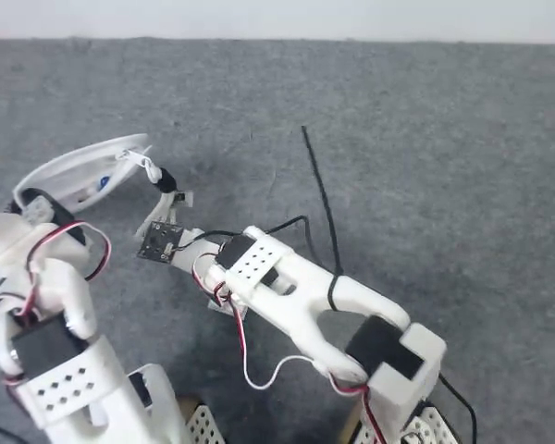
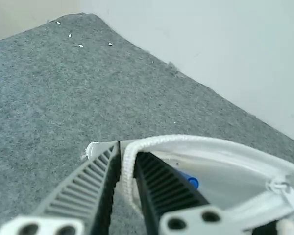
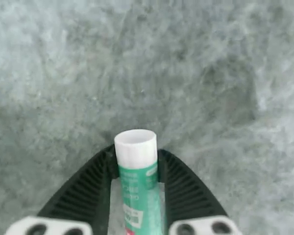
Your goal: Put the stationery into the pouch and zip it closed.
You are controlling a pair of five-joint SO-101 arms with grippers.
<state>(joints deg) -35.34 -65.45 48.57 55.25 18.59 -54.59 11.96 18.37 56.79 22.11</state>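
A white pouch (image 1: 79, 171) is held up off the grey carpet at the left, its mouth open toward the right arm. My left gripper (image 2: 125, 169) is shut on the pouch's rim (image 2: 186, 142). A blue item (image 2: 188, 182) lies inside, and the zipper pull (image 2: 284, 188) hangs at the far end of the opening. My right gripper (image 3: 136, 164) is shut on a glue stick (image 3: 136, 161) with a white cap and green label, over bare carpet. In the high view the right gripper (image 1: 166, 187) sits below and to the right of the pouch.
Grey carpet (image 1: 425, 139) covers the table up to a pale wall at the back. A thin black cable (image 1: 320, 194) runs across the carpet toward the right arm. Both arm bases stand at the near edge.
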